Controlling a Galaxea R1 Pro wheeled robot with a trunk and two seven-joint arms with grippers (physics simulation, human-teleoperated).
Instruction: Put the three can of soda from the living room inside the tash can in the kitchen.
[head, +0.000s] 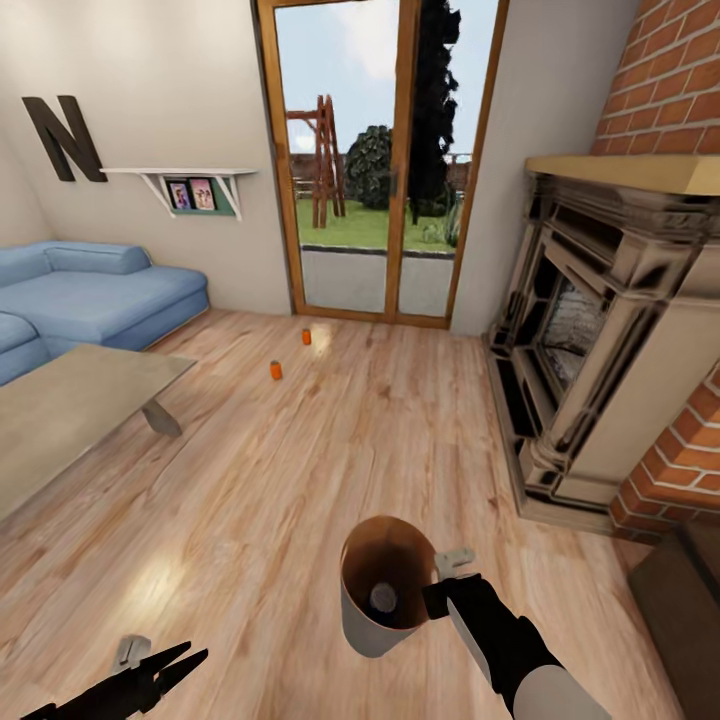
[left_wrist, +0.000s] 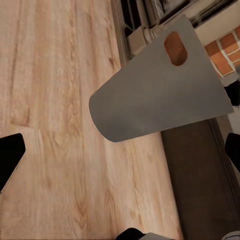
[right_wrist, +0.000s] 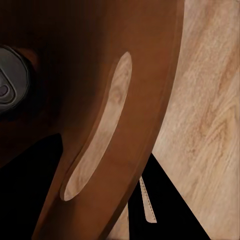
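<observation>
While right gripper (head: 437, 597) grips bin (head: 362, 620), 2 orange cans (head: 275, 370) ahead, fireplace (head: 590, 330) beside

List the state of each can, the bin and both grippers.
Trash can: upright, held at its rim by the right gripper.
Can inside the bin: resting at the bottom.
Nearer orange can: upright on the floor.
Farther orange can: upright on the floor.
Right gripper: shut on the rim.
Left gripper: open, empty.

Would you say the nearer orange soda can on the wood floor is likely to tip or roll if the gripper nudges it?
Probably yes. The nearer orange soda can stands upright, small and narrow, so a nudge could topple it. Being cylindrical, it would likely roll on the smooth wood floor. It looks light and stiff.
</observation>
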